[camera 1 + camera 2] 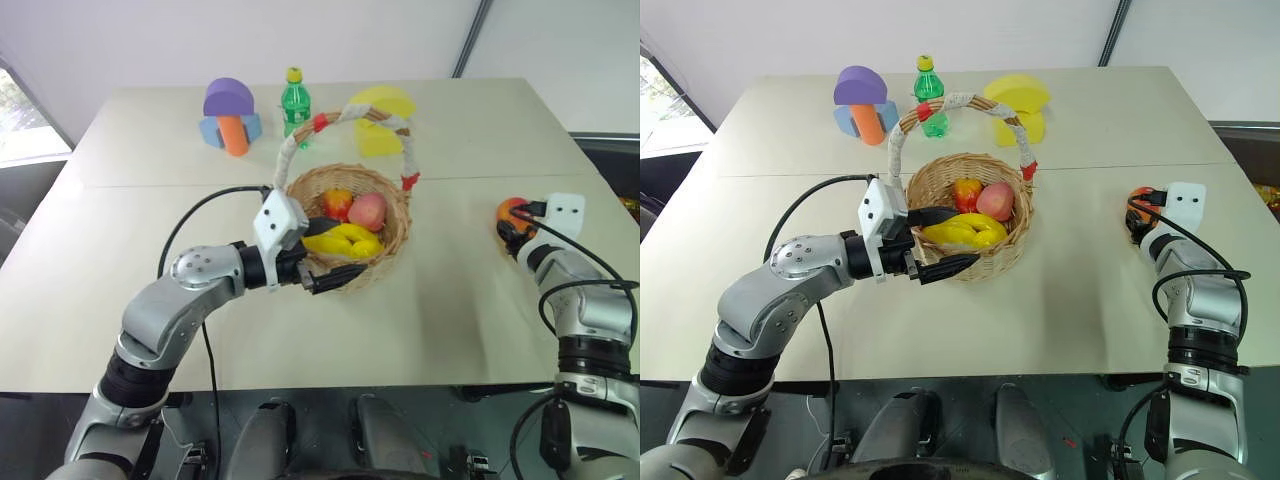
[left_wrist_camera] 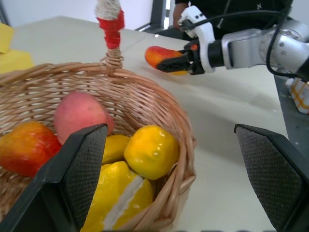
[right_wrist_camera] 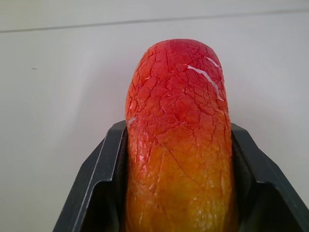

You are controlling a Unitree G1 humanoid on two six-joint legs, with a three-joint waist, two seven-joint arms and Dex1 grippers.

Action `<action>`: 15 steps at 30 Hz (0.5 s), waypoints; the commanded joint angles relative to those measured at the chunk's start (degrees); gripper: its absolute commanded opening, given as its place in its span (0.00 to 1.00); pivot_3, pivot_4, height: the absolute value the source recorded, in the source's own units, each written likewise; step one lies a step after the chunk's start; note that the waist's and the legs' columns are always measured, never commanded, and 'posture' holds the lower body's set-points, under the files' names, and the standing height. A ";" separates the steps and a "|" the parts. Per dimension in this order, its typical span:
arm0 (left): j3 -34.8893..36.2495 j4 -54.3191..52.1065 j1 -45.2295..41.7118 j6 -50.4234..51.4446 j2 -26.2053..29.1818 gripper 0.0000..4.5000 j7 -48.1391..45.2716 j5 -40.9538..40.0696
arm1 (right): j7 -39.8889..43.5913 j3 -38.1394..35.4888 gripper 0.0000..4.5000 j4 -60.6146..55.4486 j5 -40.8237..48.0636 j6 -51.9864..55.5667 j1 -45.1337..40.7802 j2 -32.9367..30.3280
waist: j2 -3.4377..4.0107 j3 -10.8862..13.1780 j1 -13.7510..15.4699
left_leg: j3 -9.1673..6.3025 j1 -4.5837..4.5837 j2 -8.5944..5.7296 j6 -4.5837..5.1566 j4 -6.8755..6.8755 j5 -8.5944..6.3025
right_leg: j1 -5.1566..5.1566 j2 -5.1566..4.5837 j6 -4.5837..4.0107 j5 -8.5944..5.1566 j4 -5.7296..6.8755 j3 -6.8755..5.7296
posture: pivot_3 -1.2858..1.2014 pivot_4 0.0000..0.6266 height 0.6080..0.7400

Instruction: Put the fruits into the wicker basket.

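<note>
- both arms: silver-grey housings w/ black joint rings
- left gripper (image 1: 328, 252): two black fingers, textured pads (image 2: 87, 162), white cam block on wrist
- right gripper (image 1: 508, 226): same white block
- black cables looped along each forearm
- round screwed cap at left elbow

The round tan wicker basket (image 1: 395, 232) stands upright mid-table, its white, red-banded handle arching overhead. Inside lie a banana (image 1: 340, 240) and lemon (image 2: 150, 151) at six o'clock, a pink peach (image 1: 367, 211) and a red-yellow fruit (image 1: 338, 203) at twelve. A red-and-yellow mango (image 3: 179, 140) is held in the right gripper at the basket's three o'clock.
</note>
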 commanded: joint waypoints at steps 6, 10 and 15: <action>15.95 1.97 8.42 -4.29 7.16 1.00 -4.41 -3.83 | 26.59 -0.84 0.42 -38.68 16.89 1.26 11.18 -12.75 | 0.11 0.01 -0.33 | 0.00 0.02 0.12 0.02 -0.04 -0.01 | -0.02 0.05 0.00 -0.01 -0.04 0.00 | 0.52 0.24 1.00; 15.99 3.16 8.98 -5.27 7.85 1.00 -4.98 -3.18 | 25.65 6.53 0.42 -45.66 20.46 5.35 9.16 -10.77 | -0.01 0.01 0.11 | -0.09 0.07 0.15 0.01 0.03 -0.01 | 0.17 0.02 0.01 -0.01 -0.08 -0.06 | 0.52 0.24 1.00; 15.37 2.00 8.57 -5.28 6.13 1.00 -3.38 -3.69 | 17.04 18.51 0.42 -44.03 14.78 9.14 1.42 -3.04 | -0.05 0.01 0.13 | -0.12 0.00 0.06 0.00 0.06 -0.01 | 0.11 -0.12 0.01 0.00 -0.12 -0.06 | 0.52 0.24 1.00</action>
